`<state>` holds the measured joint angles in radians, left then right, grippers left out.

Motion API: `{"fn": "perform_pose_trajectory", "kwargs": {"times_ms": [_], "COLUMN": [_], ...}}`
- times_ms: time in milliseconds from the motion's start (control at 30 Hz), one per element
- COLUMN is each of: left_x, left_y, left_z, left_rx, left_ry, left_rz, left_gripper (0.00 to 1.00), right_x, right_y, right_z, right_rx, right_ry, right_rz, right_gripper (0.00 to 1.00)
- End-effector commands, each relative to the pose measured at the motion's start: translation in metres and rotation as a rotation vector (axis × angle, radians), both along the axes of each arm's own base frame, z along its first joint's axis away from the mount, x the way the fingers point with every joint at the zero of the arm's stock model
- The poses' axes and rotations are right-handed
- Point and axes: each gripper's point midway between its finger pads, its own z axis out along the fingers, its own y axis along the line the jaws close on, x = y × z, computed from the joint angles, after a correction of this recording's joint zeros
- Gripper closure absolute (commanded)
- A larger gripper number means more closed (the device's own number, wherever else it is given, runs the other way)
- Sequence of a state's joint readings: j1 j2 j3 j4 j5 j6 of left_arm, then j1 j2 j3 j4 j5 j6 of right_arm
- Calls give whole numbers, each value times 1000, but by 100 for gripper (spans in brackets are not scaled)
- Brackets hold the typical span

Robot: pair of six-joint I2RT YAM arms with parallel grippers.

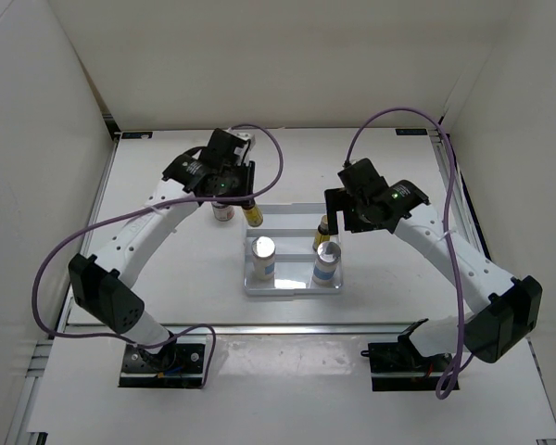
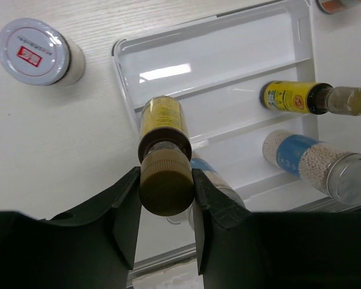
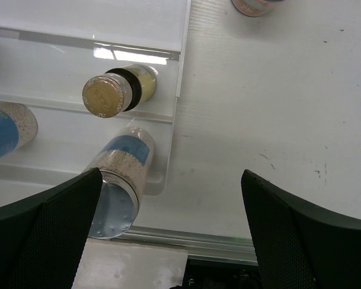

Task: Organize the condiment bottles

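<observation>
No label could be read. The jar's (image 2: 33,51) white lid carried a red mark with tiny print, beyond the left gripper (image 2: 165,201) and off to its left. That gripper's fingers clamped the tan cap of a dark yellow-labelled bottle (image 2: 162,126), its base at the white tray's (image 2: 123,78) rim. Right of the fingers, inside the tray, stood a second yellow bottle (image 2: 292,96) and a blue-labelled cylinder (image 2: 310,158) filled with white pellets. The right gripper (image 3: 171,186) was spread wide and empty, with that cylinder just by its left finger.
</observation>
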<state>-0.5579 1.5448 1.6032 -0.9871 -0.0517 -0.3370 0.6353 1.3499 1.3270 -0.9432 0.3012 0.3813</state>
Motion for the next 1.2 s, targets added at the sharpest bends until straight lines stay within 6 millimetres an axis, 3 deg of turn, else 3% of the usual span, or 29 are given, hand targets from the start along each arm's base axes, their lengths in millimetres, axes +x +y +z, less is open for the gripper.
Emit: {"fn": "perform_pose_trajectory", "kwargs": {"times_ms": [0, 433, 600, 633, 800, 833, 933, 1067, 1167], "left_x": [2, -8, -9, -7, -9, -9, -9, -5, 2], "left_y": [-15, -29, -29, -30, -34, -34, -34, -32, -32], "left_z": [-10, -60, -70, -69, -77, -77, -77, -71, -50], "left_rx": [21, 86, 94, 89, 84, 84, 84, 89, 74], "left_ry": [23, 145, 165, 158, 187, 187, 187, 161, 101], "left_rz": [-45, -81, -73, -73, -87, -87, -87, -74, -60], "left_gripper": [86, 88, 66, 56, 35, 25, 11, 1, 0], "right_x": [-1, -5, -6, -6, -5, -4, -4, 4, 15], "right_y": [-5, -11, -11, -11, -13, -14, -16, -20, -25], "right_z": [7, 4, 7, 7, 7, 7, 10, 25, 31], "right_rx": [-6, -20, -10, -10, -21, -28, -35, -33, -35], "right_ry": [-27, -23, -29, -29, -35, -39, -44, -86, -100], "right_rz": [-7, -12, -20, -20, -17, -22, -28, -53, -89], "right_gripper": [1, 1, 1, 1, 1, 1, 1, 1, 1]}}
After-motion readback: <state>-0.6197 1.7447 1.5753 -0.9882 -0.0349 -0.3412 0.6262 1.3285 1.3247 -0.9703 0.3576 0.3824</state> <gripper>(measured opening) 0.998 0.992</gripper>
